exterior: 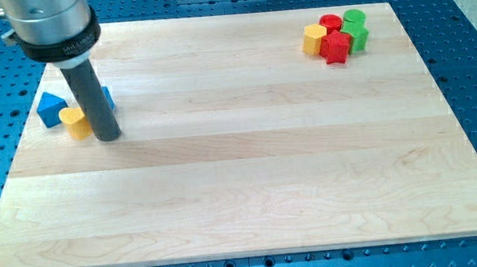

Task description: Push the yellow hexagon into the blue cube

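Observation:
A small yellow block [74,122], a heart, lies near the board's left edge. A blue block [50,108] touches it at its upper left. Another blue block [107,99] shows partly behind the rod; its shape is hidden. My tip [107,137] rests on the board just right of the yellow block, close to or touching it. The dark rod rises up and to the left from there.
At the view's top right sits a cluster: a yellow block [315,38], a red cylinder [330,23], a red block [335,46], a green cylinder [354,19] and a green block [359,38]. The wooden board [250,167] lies on a blue perforated table.

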Controlling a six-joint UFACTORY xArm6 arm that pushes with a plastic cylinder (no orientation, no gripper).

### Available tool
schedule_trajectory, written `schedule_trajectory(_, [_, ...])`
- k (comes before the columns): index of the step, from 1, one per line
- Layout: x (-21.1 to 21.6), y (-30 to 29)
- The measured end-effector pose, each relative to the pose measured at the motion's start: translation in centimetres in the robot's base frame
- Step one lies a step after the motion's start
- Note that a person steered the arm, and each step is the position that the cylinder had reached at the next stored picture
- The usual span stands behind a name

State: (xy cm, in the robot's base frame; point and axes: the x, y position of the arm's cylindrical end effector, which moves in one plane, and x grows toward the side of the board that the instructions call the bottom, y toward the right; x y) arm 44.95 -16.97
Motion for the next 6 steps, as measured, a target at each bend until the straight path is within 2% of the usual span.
schedule_trajectory(1, [1.8,4.4])
schedule_trajectory(2, [1.8,15.9])
schedule_trajectory(3, [-1.7,24.7])
schedule_trajectory(4, [-3.4,34.3])
schedule_trajectory(5, [-9.7,40.1])
schedule_trajectory(6, [-12.6,43.6])
